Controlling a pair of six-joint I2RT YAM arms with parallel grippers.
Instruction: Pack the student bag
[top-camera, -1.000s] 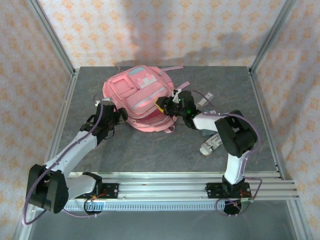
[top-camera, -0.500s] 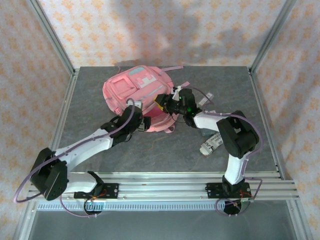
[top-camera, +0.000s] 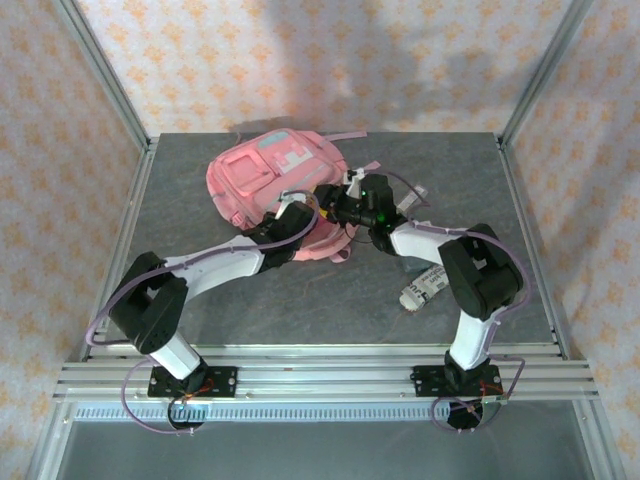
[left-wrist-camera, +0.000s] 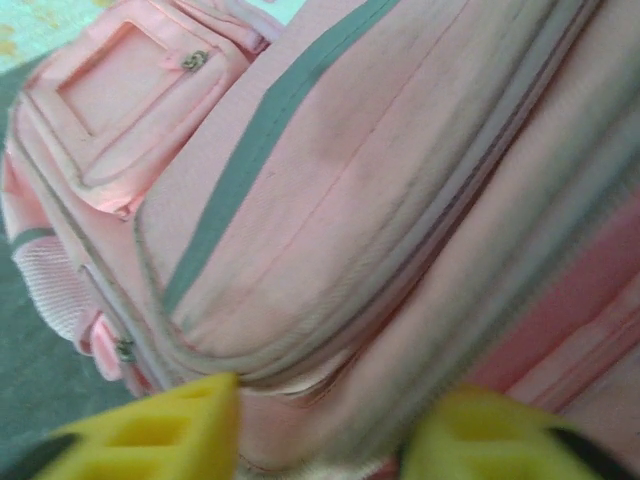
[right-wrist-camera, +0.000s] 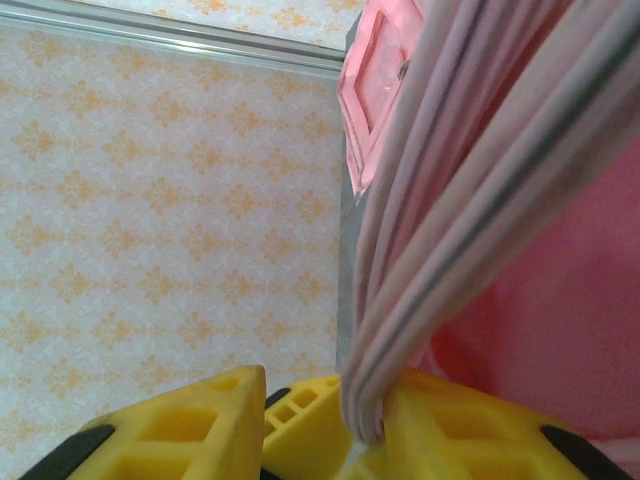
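The student bag (top-camera: 262, 178) is a large pink backpack lying at the back middle of the table, its front pockets facing up. My right gripper (top-camera: 335, 207) is at the bag's right front edge. In the right wrist view it (right-wrist-camera: 365, 425) is shut on a bunched fold of the bag's zipped rim (right-wrist-camera: 440, 230) and holds it up. My left gripper (top-camera: 300, 216) has reached the bag's near edge, close to the right one. In the left wrist view it (left-wrist-camera: 320, 425) is open, with its yellow fingers (left-wrist-camera: 160, 435) on either side of the pink seam of the bag (left-wrist-camera: 330, 200).
A white printed packet (top-camera: 422, 290) lies on the grey table (top-camera: 330, 310) in the crook of the right arm. Another small white item (top-camera: 412, 196) lies behind the right arm. Metal frame posts (top-camera: 105, 85) and patterned walls enclose the table.
My left arm has swung right, from the bag's left side to its near edge beside the right gripper. The right gripper has kept its hold and moved slightly back.
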